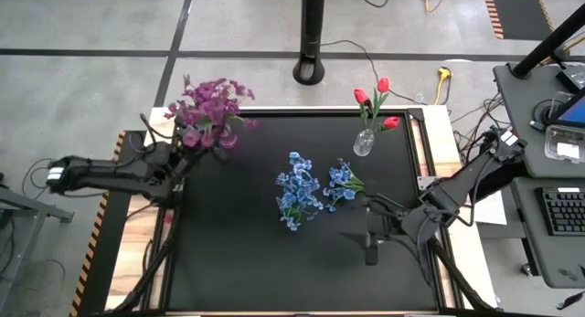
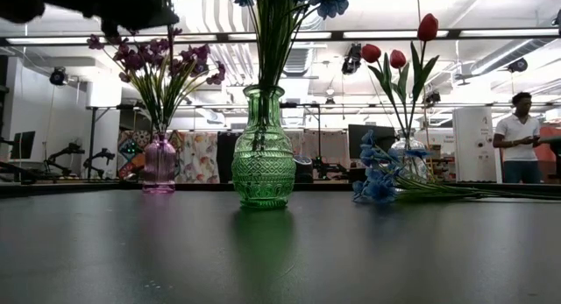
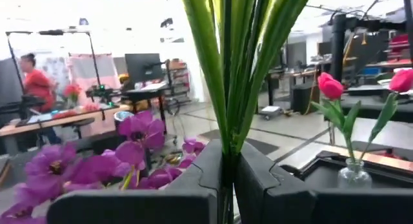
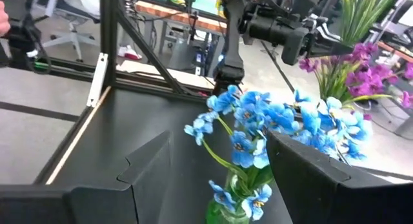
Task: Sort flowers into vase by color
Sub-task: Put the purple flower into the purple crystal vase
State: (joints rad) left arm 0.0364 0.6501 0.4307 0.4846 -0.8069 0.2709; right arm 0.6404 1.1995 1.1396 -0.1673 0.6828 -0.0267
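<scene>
Three colours, three vases, with one blue spray left lying on the table.
The left gripper (image 3: 226, 185) is clamped on green stems above the purple flowers (image 1: 208, 107) in the pink vase (image 2: 159, 164) at the mat's far left corner. The right gripper (image 1: 370, 237) hangs with fingers spread near the mat's front right, facing the blue flowers (image 4: 271, 124) in the green vase (image 2: 263, 151) at mid-table. Red tulips (image 1: 375, 98) stand in a clear vase (image 1: 364, 142) at the far right. Between the green vase and the right gripper, the loose blue spray (image 1: 343, 182) lies flat on the mat. It is likely light, with a thin, springy stem and soft blossoms, so the bare stem below the cluster looks like the best hold.
</scene>
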